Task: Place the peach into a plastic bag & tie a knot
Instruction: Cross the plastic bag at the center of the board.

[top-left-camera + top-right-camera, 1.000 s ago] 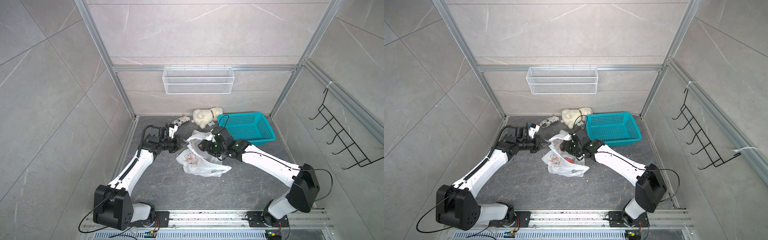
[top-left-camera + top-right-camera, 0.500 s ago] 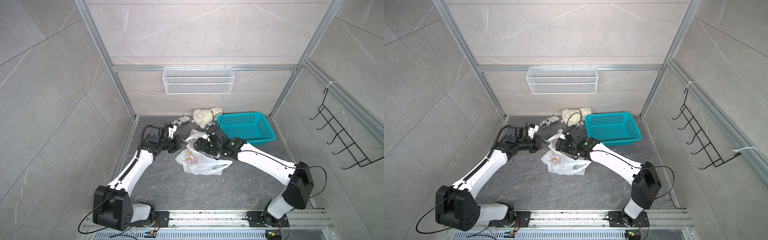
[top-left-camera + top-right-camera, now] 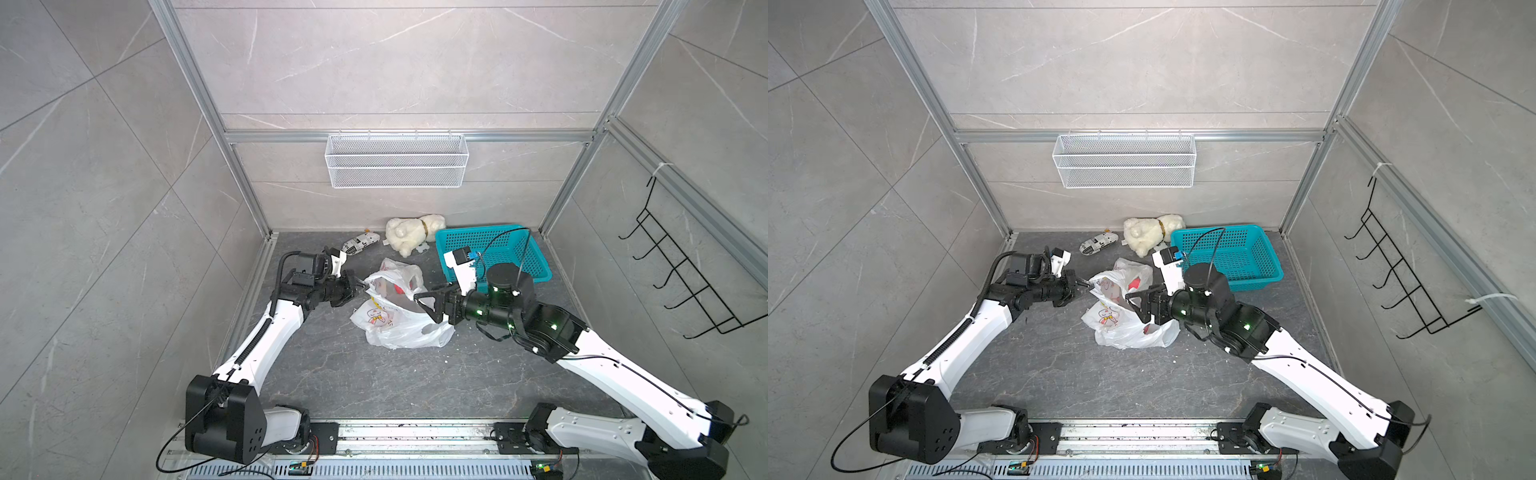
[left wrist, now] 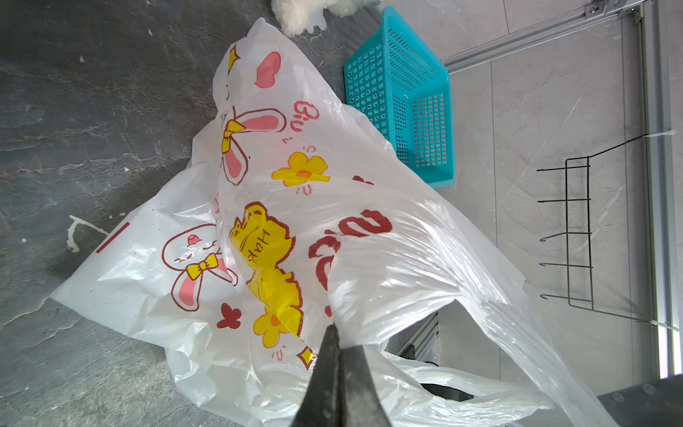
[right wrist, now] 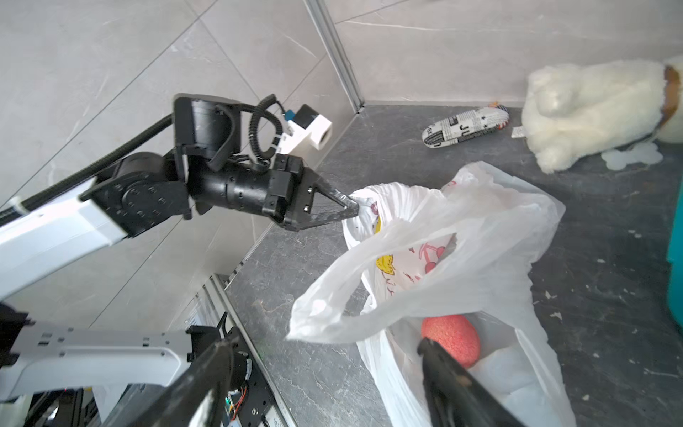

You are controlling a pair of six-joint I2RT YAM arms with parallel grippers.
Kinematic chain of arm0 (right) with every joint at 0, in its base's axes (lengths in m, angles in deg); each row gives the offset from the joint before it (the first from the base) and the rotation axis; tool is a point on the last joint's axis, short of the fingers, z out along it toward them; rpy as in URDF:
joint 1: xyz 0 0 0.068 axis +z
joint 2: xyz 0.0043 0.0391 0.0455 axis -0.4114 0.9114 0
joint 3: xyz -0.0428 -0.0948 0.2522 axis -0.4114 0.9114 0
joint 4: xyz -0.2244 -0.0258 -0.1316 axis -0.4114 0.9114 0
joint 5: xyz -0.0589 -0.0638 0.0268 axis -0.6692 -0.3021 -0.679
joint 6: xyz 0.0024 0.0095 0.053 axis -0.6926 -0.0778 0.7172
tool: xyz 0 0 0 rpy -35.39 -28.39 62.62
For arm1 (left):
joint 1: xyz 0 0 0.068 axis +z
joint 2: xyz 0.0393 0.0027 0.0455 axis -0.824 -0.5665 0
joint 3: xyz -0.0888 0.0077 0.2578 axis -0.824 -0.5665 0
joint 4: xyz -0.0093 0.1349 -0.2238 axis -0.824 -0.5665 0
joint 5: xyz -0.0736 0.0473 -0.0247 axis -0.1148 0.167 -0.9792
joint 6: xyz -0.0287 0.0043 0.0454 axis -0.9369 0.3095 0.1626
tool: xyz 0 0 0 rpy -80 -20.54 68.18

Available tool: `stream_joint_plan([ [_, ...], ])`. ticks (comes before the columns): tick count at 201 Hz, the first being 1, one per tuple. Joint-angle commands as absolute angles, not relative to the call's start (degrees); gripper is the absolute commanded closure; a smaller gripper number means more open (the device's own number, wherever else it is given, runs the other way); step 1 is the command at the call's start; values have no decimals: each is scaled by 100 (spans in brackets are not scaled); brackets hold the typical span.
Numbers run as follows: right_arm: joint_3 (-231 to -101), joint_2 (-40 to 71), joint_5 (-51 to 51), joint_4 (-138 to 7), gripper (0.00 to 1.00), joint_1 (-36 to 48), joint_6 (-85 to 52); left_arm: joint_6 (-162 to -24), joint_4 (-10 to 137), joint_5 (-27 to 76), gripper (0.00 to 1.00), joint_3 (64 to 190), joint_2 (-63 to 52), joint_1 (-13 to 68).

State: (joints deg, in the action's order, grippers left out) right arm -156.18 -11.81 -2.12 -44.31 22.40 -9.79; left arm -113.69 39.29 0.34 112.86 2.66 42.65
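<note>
The plastic bag (image 3: 390, 328) (image 3: 1121, 332) lies crumpled on the dark floor, its mouth held open. My left gripper (image 3: 362, 286) (image 4: 334, 327) is shut on the bag's upper edge and lifts it, as the right wrist view shows at the left gripper (image 5: 353, 209). My right gripper (image 3: 424, 305) (image 5: 325, 344) stands open above the mouth, with both fingers clear of the peach (image 5: 449, 338). The peach is pink-red and rests on the bag's bottom. A loose handle loop (image 5: 369, 295) hangs across the opening. No knot shows.
A teal basket (image 3: 494, 253) stands right behind the right wrist. A white plush toy (image 3: 409, 235) and a black-and-white packet (image 3: 360, 242) lie by the back wall. A wire shelf (image 3: 397, 160) hangs on that wall, a hook rack (image 3: 681, 282) on the right wall.
My right gripper went left into the bag's mouth, then drew back to the right with its jaws wide. The left gripper kept its hold on the bag's edge.
</note>
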Motion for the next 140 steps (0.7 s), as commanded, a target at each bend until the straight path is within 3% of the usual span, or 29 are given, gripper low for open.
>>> stream_joint_plan([
  [1,-15376,-1533,-530,-4585,20,2204,-1661,-11197,3913,-41,100,11351,357,4322],
  [22,-15638,-1398,-742,-4132,22,2209,-2476,-11173,3922,-105,100,11355,319,4323],
  [54,-16810,-202,-1090,-2757,28,2215,-2965,-11177,3946,-222,100,11365,239,4326],
  [102,-17210,592,-1623,-3200,29,2455,-2942,-11155,3973,-266,100,11354,249,4327],
  [140,-17399,681,-1284,-3054,31,2492,-2817,-11151,3971,-277,100,11353,255,4326],
])
